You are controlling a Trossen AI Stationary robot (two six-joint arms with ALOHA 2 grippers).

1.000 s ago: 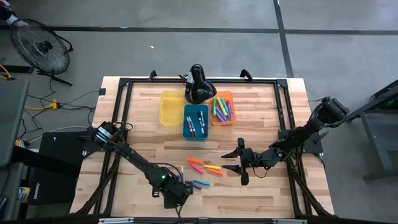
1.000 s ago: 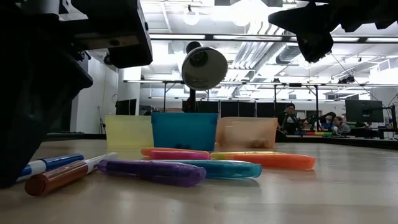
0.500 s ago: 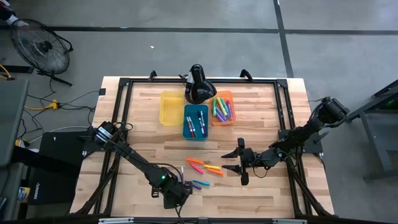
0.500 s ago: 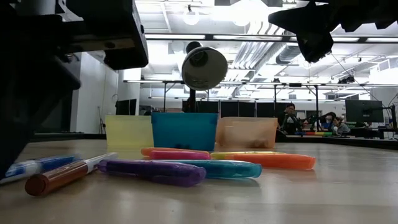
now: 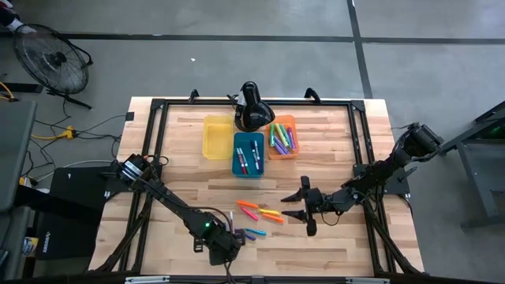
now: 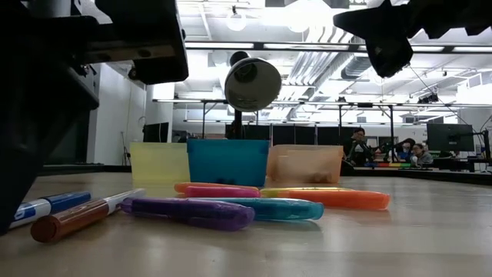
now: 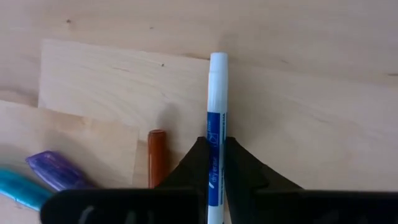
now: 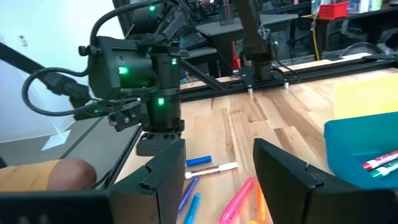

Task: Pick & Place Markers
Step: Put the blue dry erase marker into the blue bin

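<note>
Several markers [image 5: 260, 213] lie loose on the wooden table near its front middle: purple [image 6: 188, 211], teal [image 6: 280, 208], orange [image 6: 338, 198] and pink [image 6: 219, 191]. My left gripper [image 5: 225, 246] points down at the near left of this group and is shut on a blue and white marker [image 7: 217, 106]. A brown-red marker [image 6: 77, 219] lies beside it. My right gripper [image 5: 304, 207] hovers open, level, to the right of the group, touching nothing. More markers lie in the blue bin [image 5: 248, 154] and the orange bin [image 5: 282, 138]. My left gripper pinches the blue and white marker between its two fingers [image 7: 198, 158] at the blue-printed middle of the barrel [image 7: 217, 127]. The fingers come from above, pointing down, and lie across the marker. The marker lies along the table, its white end [image 7: 218, 62] sticking out beyond the fingers.
A yellow bin [image 5: 217, 136] stands left of the blue one at the table's far middle. Behind the bins is a black lamp-like stand [image 5: 251, 106]. A black frame [image 5: 158, 106] runs round the table. Bare wood lies at the near right [image 5: 339, 244].
My left gripper has stayed over the blue and white marker and shut on it. In the low view one of its fingers has drawn inward, and the marker has shifted a little along the table toward the gripper. It still lies on the wood.
</note>
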